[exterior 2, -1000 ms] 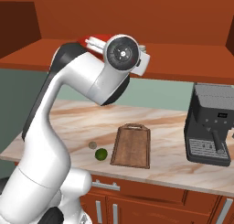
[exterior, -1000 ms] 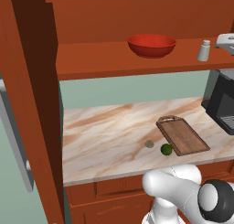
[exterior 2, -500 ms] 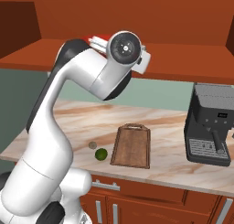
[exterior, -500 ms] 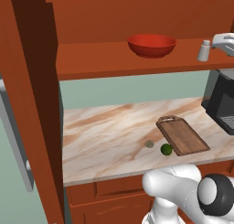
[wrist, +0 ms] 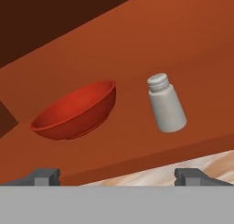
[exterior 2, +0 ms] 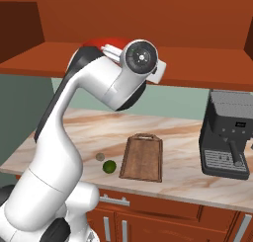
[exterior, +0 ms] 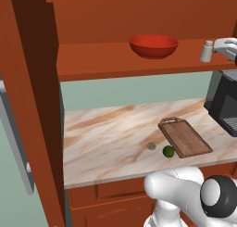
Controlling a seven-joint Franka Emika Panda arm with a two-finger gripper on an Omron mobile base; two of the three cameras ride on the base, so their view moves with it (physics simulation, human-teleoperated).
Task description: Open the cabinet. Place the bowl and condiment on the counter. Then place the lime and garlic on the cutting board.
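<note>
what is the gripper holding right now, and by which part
Nothing. The gripper is open, short of the shelf; the condiment and bowl stand untouched ahead.

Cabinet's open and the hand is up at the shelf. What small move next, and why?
Probably ease the open gripper forward toward the small whitish shaker bottle, centring it between the fingertips. It stands upright on the reddish-brown cabinet shelf, apart from the wide glossy red bowl, and the jaws are spread wide with nothing between them yet.
</note>
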